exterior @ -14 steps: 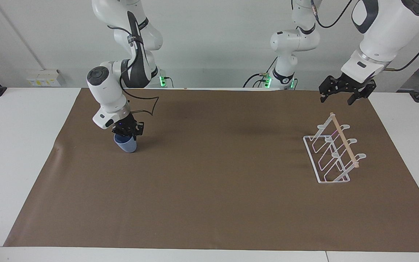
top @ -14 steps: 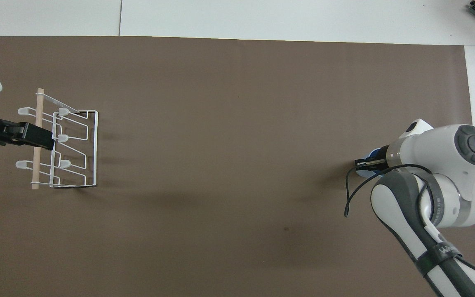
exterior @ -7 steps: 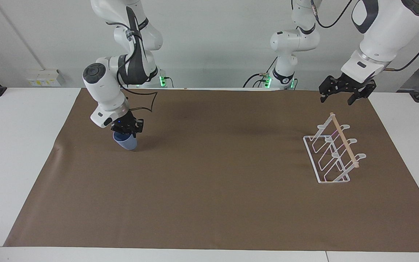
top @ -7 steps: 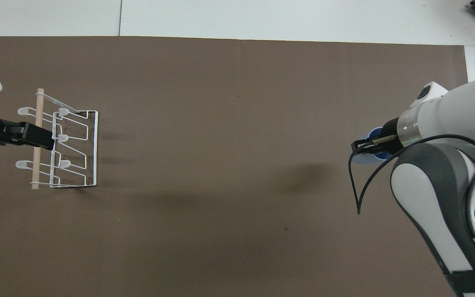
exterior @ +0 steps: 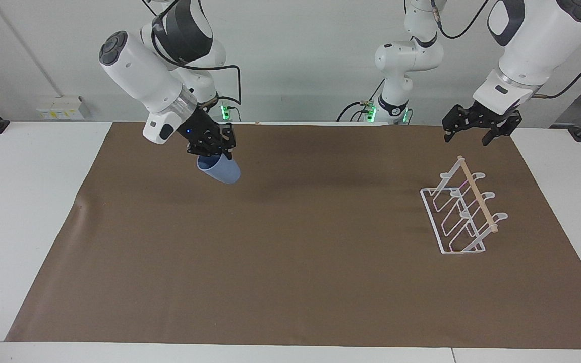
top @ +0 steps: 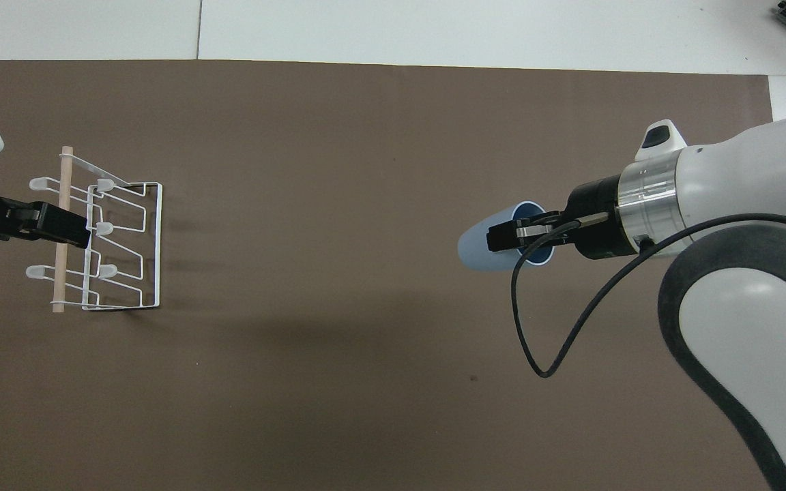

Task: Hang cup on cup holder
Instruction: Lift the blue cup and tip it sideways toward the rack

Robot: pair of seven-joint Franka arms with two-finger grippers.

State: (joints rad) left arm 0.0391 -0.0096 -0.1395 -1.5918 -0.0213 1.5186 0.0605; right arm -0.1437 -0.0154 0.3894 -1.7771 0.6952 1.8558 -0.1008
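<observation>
The cup (exterior: pixel 220 170) hangs in the air in the upper left of the facing view, tilted so its base points down and toward the middle of the table, clear of the brown mat (exterior: pixel 290 262). The right gripper (exterior: pixel 211 149) grasps it by the rim, one finger inside the mouth and one outside, as the overhead view shows at right of centre (top: pixel 526 232). The cup holder (exterior: pixel 464 212) stands at the right of the facing view, toward the left arm's end of the table, well apart from the cup. The left gripper (exterior: pixel 477 128) waits above the holder's top end with its fingers spread and nothing in them.

The step in hand looks like the carry. The next move calls for bringing the cup across the mat and turning its mouth onto one of the prongs (exterior: pixel 476 176).
</observation>
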